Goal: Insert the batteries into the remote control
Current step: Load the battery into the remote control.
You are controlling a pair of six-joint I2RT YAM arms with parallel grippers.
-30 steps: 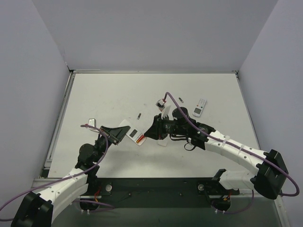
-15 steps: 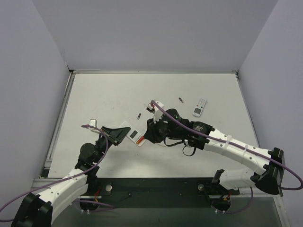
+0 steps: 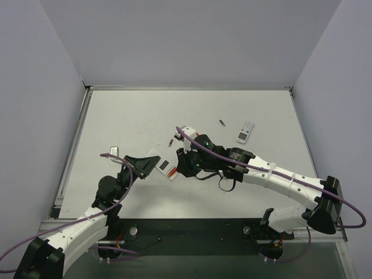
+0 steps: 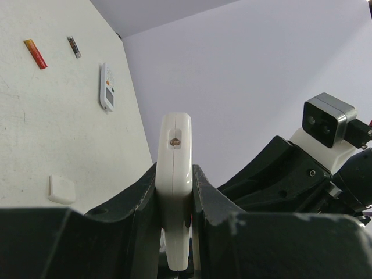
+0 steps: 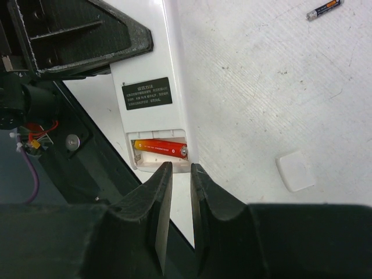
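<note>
Left jaws clench the remote control, a light, stiff, slick shell, by its sides; right jaws, nearly closed and empty, hover beside the seated battery.

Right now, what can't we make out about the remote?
- Remote's front: left wrist view shows only its edge, clamped in the left hand.
- Label text: too small.
</note>
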